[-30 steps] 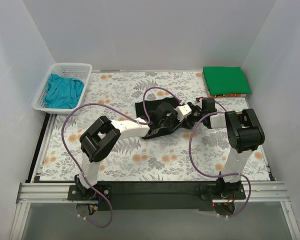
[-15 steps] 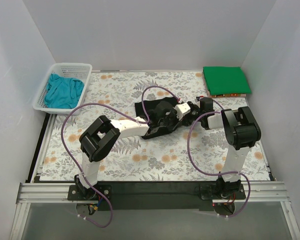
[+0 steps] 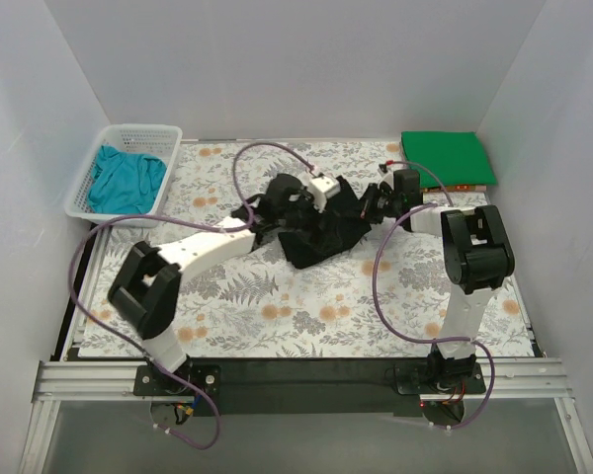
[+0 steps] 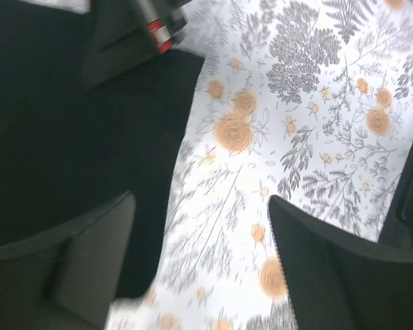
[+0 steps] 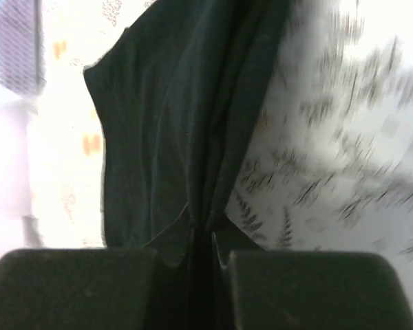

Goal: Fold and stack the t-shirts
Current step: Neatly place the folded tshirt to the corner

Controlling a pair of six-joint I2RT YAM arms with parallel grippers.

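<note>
The black t-shirt (image 3: 321,235) lies crumpled mid-table, and fills the left of the left wrist view (image 4: 69,137). My left gripper (image 3: 342,194) hovers over its near edge, open (image 4: 201,203), with only bare tablecloth between its fingers. My right gripper (image 3: 374,205) is at the shirt's right edge, shut (image 5: 203,240) on a bunched fold of the black t-shirt (image 5: 158,124). A green t-shirt (image 3: 447,158) lies folded at the back right corner. The teal t-shirt (image 3: 127,180) is heaped in the basket.
The white mesh basket (image 3: 138,130) stands at the back left. A floral tablecloth (image 3: 277,316) covers the table. White walls close in three sides. Purple cables loop over both arms.
My left gripper has let go of the black shirt, opened and swung back and left. My right gripper has shut on the shirt's edge and drawn it toward the back.
</note>
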